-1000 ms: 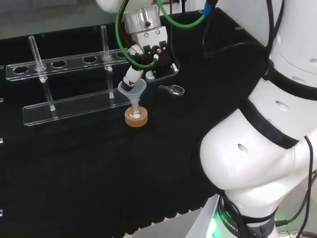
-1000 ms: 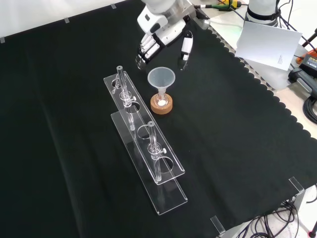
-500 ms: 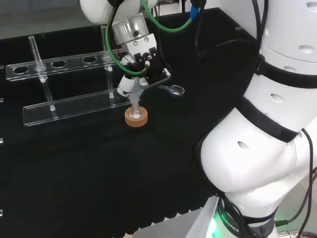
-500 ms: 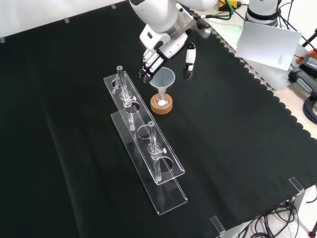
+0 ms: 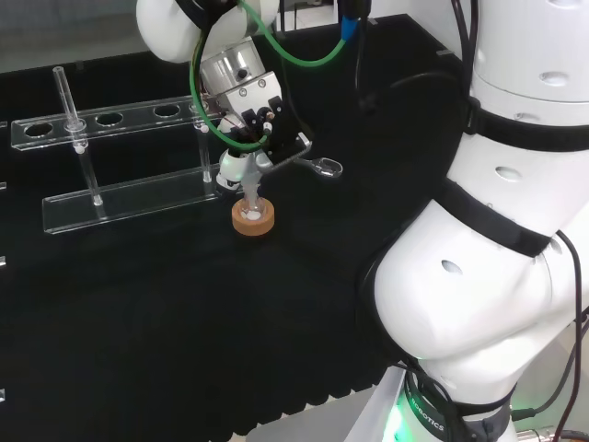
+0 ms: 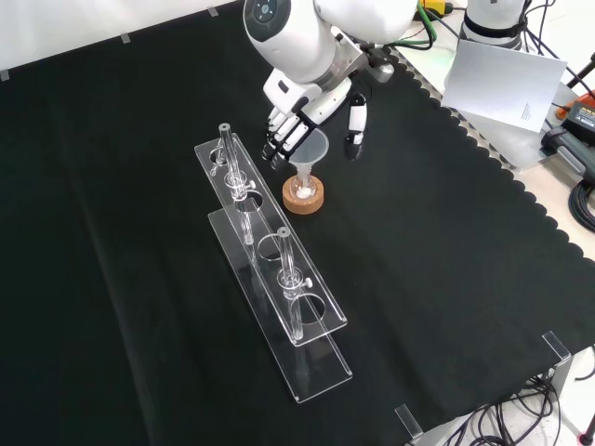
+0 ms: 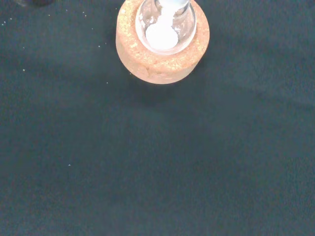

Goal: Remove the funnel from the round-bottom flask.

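1. We see our arm (image 6: 307, 37) reaching in from the front view's top, wrist bent downward.
2. Our hand (image 6: 311, 107) points down, its dark fingers (image 6: 279, 139) on the view's left and the thumb (image 6: 355, 121) on the right, spread apart.
3. In the head view, our hand (image 5: 253, 124) sits left of the big white links (image 5: 497, 230).

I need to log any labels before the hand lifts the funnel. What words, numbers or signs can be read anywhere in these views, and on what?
None can be read.
Funnel, round-bottom flask, cork ring, clear rack: no markings show.
Arm base link, head view: a strip of print, too small to read.
Grey sheet, front view's upper right: a faint mark, too small to read.
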Controlling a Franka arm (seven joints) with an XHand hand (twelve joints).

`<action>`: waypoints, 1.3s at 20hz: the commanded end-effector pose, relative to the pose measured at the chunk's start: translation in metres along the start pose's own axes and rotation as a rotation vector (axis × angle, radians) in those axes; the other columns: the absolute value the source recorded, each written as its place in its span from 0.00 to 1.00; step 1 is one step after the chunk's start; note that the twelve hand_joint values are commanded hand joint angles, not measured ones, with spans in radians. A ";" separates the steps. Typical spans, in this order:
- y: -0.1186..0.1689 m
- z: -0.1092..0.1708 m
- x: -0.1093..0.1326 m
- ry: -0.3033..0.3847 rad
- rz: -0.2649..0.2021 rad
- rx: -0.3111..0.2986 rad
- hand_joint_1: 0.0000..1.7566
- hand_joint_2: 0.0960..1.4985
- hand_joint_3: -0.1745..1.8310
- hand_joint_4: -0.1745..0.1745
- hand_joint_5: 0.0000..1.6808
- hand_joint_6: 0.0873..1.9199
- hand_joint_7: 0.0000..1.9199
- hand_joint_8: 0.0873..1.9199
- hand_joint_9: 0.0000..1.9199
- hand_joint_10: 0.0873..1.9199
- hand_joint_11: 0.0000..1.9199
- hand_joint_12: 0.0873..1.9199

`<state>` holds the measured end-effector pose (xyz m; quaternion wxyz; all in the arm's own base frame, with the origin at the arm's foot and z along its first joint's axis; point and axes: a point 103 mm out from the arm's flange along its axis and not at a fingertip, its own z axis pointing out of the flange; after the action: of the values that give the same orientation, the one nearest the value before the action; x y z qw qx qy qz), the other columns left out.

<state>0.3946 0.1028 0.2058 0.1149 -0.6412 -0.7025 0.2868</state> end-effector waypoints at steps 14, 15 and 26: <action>0.007 -0.001 -0.008 -0.057 0.007 -0.048 0.46 0.56 0.00 0.50 0.12 0.00 0.00 0.27 0.18 0.36 0.14 0.78; 0.006 -0.003 -0.009 -0.053 0.003 -0.055 0.46 0.56 0.00 0.50 0.12 0.00 0.00 0.27 0.18 0.36 0.14 0.77; 0.001 -0.004 -0.015 -0.028 -0.034 -0.082 0.43 0.55 0.00 0.50 0.10 0.00 0.00 0.18 0.11 0.37 0.10 0.78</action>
<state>0.4003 0.0904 0.2107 0.0814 -0.6307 -0.7210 0.2754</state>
